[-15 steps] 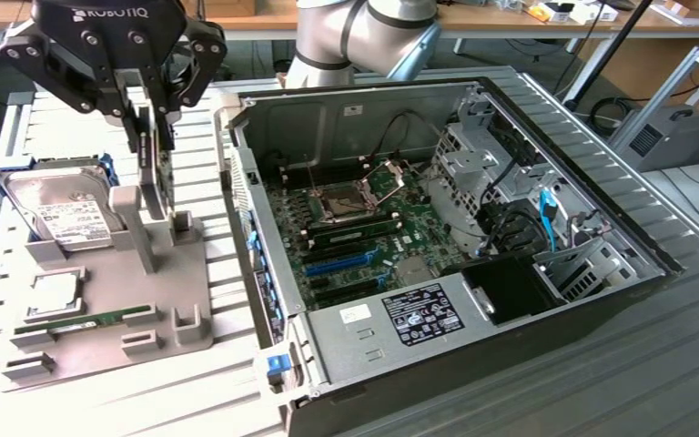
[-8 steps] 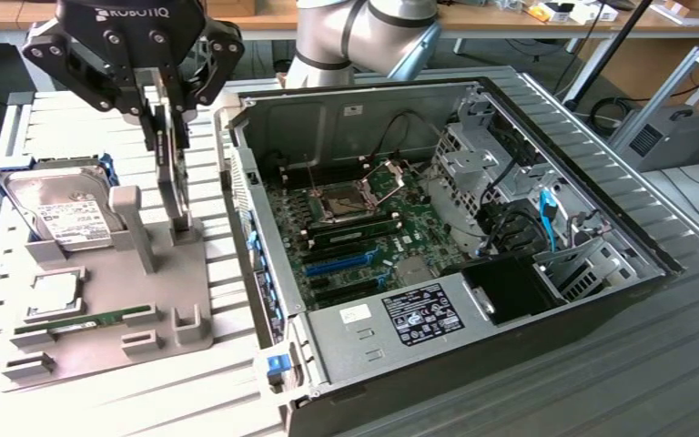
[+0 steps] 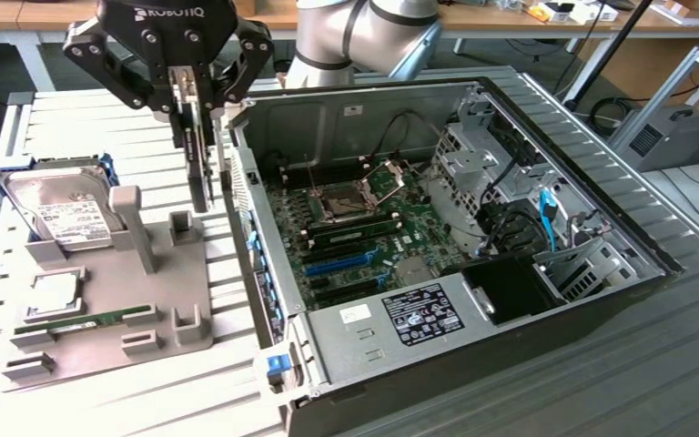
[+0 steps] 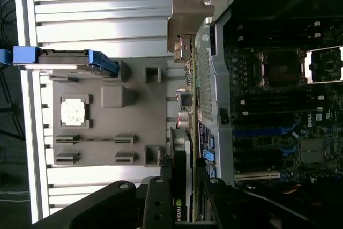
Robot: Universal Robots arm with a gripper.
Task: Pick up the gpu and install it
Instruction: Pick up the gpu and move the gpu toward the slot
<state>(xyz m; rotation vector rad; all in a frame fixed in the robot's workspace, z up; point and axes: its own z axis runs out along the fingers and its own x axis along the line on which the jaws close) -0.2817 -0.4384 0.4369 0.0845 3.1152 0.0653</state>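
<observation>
Here, the hand (image 3: pixel 197 114) grips the one gpu (image 3: pixel 201 177) upright above one grey tray (image 3: pixel 106 284), beside one open case (image 3: pixel 338 357).

The arm (image 3: pixel 362 36) holds its tool (image 3: pixel 196 102) pointing straight down, clamped on the gpu (image 3: pixel 200 173).

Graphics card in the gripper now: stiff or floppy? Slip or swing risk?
Probably stiff: the graphics card hangs straight, with no visible sag. Likely light for its size, being thin and flat. The gripper pinches only its upper end, so a knock against the case might pivot it.
</observation>
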